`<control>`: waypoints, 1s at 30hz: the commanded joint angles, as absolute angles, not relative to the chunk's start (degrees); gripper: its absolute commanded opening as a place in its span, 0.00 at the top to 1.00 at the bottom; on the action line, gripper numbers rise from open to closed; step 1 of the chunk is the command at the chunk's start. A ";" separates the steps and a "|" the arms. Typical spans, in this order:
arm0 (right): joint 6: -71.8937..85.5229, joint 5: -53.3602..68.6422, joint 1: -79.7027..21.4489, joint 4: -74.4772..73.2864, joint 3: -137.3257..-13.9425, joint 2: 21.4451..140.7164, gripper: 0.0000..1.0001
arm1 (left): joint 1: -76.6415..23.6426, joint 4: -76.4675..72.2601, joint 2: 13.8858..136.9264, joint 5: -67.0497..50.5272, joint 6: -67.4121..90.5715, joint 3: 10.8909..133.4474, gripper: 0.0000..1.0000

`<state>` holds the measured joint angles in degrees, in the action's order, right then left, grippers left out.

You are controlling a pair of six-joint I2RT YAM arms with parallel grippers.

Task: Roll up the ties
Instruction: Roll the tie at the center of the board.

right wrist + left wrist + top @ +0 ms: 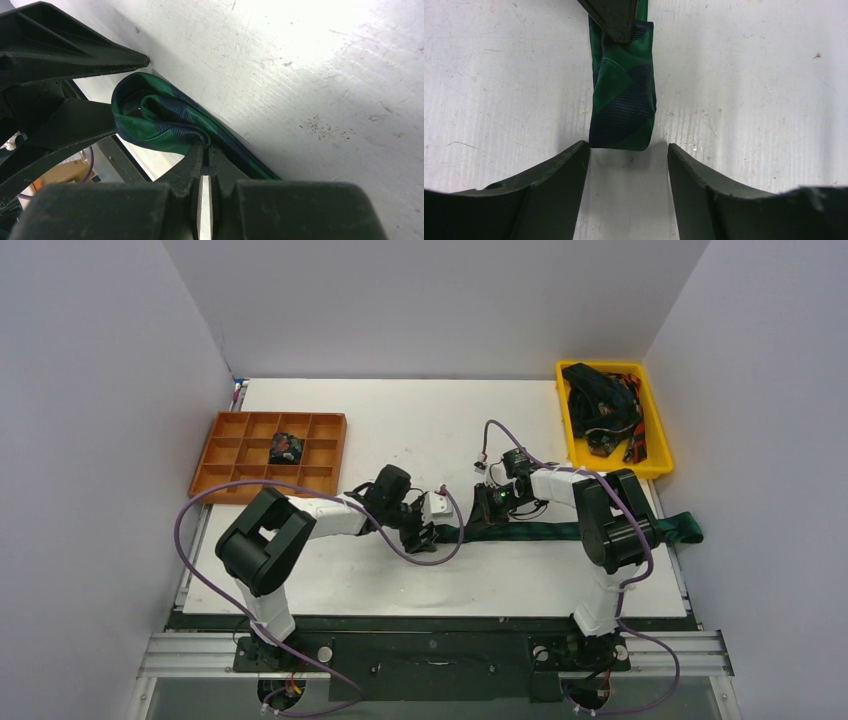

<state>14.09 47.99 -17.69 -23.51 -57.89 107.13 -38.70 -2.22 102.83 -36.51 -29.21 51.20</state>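
Tie [540, 531], green and navy plaid: lies flat in a long strip across the near half of the surface [420, 420], from between the two claws out past the right edge, where its wide end hangs over.

Tray [225, 455], orange, many compartments: far left of the surface. One dark coil [286, 448] sits in a middle compartment.

Left claw [628, 150]: fingers spread wide and holding nothing. They sit on the surface on either side of the tie's near end and do not touch it. In the top view it sits low at the centre, pointing right.

Cable [427, 562], purple: loops just beside the left claw.

Tie end [624, 100]: folded back on itself into a loose first turn, the fold facing the left claw. From the right wrist it shows as a small open curl [150, 117].

Right claw [204, 150]: fingers pinched together on the tie just behind the curl, with only a sliver of gap between them. One finger [614, 20] presses down on the cloth in the left wrist view and stands between the left claw and the rest of the strip.

Right arm [610, 515]: crosses over the strip and hides part of it.

Bin [655, 430], yellow: far right, holding a tangled heap of dark ties [600, 405] with some red showing.
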 commanded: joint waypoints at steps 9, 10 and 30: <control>11.37 39.50 -18.16 -23.24 -58.60 110.21 1.00 | -43.62 -6.49 102.83 -37.93 -25.78 57.16 0.67; 11.48 39.44 -18.16 -23.22 -58.62 110.21 1.00 | -44.00 -6.90 103.27 -37.37 -24.53 57.63 0.67; 11.21 41.41 -18.81 -22.48 -58.60 109.95 1.00 | -44.96 -7.00 110.70 -35.10 -26.01 62.18 0.61</control>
